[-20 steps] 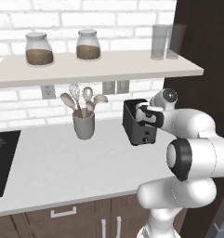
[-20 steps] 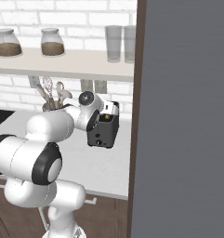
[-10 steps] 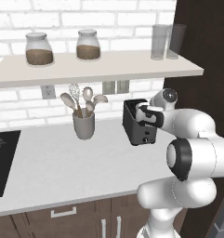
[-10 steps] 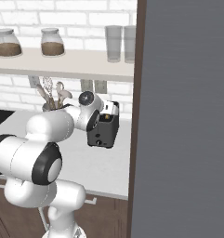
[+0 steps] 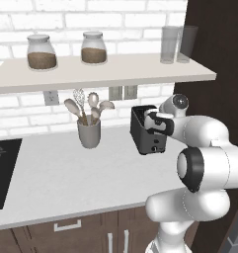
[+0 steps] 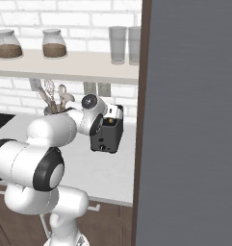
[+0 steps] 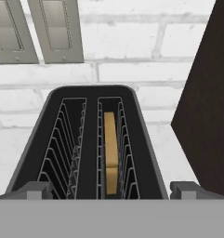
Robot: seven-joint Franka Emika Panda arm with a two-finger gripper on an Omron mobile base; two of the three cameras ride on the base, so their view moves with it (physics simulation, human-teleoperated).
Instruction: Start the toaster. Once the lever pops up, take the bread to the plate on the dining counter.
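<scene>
fingers [image 7: 39, 190]: spread wide, holding nothing | above toaster [image 7: 53, 135] | bread [image 7: 111, 151] sits in right slot

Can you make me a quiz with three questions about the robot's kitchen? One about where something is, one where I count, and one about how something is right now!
1. Where is the bread?
A. in one slot of the toaster
B. lying on the counter
C. up on the shelf

2. How many jars with brown stuff stand on the shelf?
A. one
B. two
C. four

3. How is the gripper right now?
A. shut on the bread
B. shut on a spoon
C. open, holding nothing

Answers:
1 A: the hand view looks down into the toaster, and the bread stands on edge in one of its two slots while the other slot is bare.
2 B: two jars stand side by side on the shelf.
3 C: the gripper has its tips far apart at the two sides of the toaster, with nothing between them.
</scene>
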